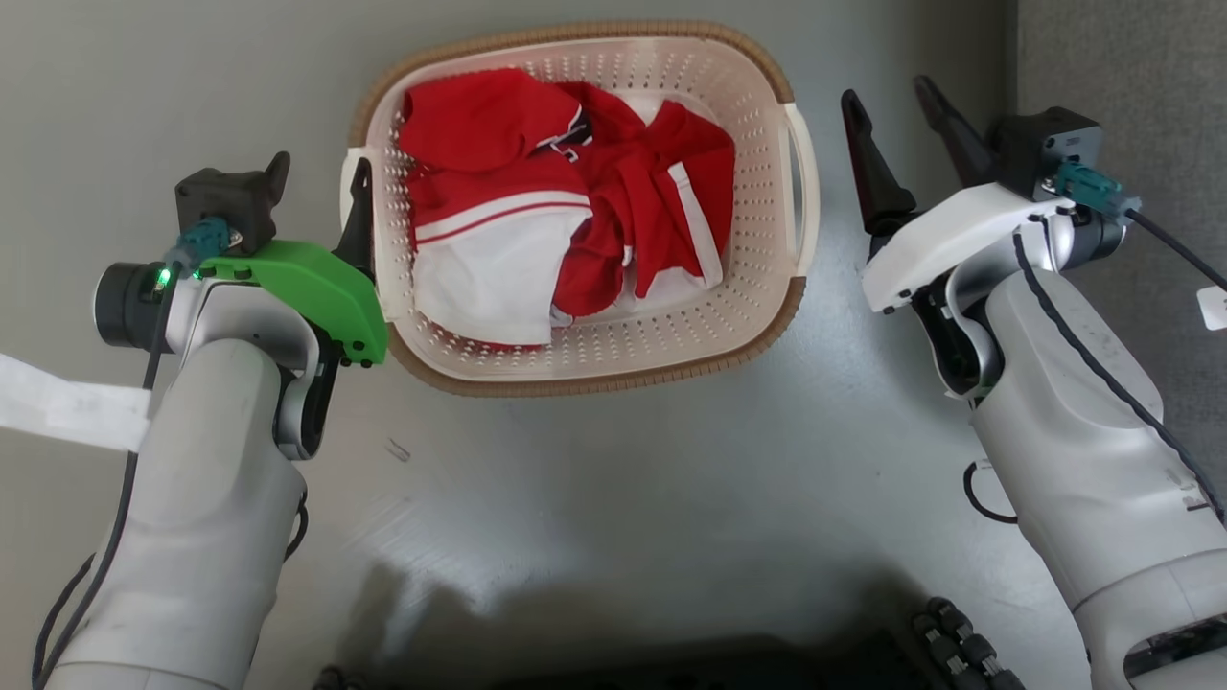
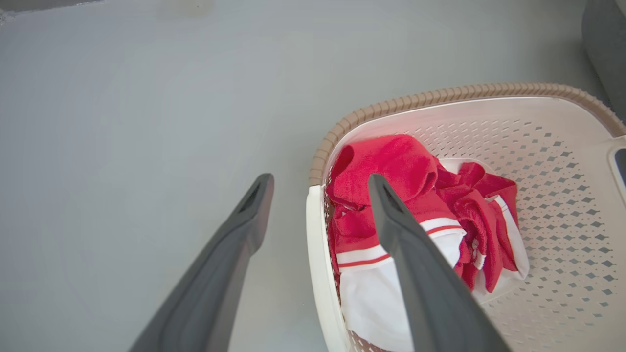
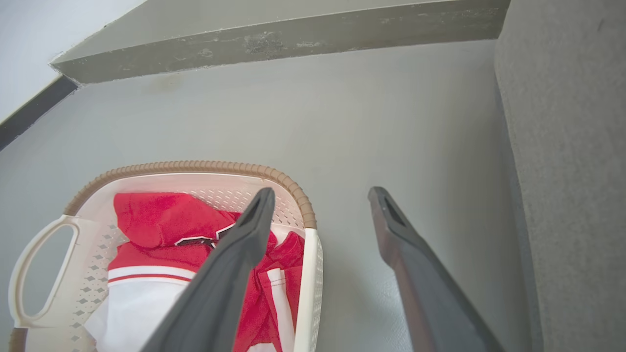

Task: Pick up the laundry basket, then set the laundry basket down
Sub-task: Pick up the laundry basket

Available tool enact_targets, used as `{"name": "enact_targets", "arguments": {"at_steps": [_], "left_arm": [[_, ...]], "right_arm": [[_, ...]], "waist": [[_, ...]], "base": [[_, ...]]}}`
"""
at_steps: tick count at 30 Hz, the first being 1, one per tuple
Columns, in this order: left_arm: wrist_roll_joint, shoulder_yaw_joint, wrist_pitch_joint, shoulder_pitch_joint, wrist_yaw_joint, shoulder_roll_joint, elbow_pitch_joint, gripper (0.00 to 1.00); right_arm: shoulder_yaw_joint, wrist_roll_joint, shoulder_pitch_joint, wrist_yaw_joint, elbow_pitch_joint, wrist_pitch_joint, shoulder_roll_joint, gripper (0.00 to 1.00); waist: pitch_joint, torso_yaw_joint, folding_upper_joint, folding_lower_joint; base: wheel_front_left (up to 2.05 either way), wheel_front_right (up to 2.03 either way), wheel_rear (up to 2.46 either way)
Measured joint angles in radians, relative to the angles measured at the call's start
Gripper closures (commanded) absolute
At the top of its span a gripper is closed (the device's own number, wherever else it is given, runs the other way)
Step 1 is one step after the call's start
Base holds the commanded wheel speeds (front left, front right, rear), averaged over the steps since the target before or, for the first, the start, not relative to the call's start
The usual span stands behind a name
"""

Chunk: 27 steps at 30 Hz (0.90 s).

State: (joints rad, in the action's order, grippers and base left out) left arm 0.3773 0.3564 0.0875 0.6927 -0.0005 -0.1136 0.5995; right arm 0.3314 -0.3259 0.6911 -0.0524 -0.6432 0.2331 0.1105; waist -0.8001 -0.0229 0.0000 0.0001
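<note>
Two open: left gripper (image 1: pixel 321 165) astride laundry basket (image 1: pixel 613 356) rim, right gripper (image 1: pixel 886 89) beside (apparently clear). Risk of lopsided lift, spilling clothes (image 1: pixel 537 192).

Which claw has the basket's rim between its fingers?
The left claw: the laundry basket's rim lies between its fingers. The right claw is beside it, both fingers outside.

A smooth, glossy grey floor (image 1: pixel 613 498) spreads beneath and ahead of my right claw (image 1: pixel 887 91). Just to the claw's right I see a coarse-textured grey block (image 1: pixel 1112 48). Farther ahead, a scuffed grey ledge (image 3: pixel 293 44) runs below a white wall (image 3: pixel 44 29).
</note>
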Motion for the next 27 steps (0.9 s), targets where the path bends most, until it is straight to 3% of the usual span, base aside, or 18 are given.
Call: {"name": "enact_targets", "arguments": {"at_steps": [27], "left_arm": [[0.051,-0.006,-0.018,0.186,-0.08,0.034,0.291,0.0]], "right_arm": [[0.069,0.0,0.128,-0.035,-0.209,-0.006,-0.034,0.0]], "waist": [[-0.142,-0.008,0.0,-0.0001]], "base": [[0.0,0.0,0.0]]}}
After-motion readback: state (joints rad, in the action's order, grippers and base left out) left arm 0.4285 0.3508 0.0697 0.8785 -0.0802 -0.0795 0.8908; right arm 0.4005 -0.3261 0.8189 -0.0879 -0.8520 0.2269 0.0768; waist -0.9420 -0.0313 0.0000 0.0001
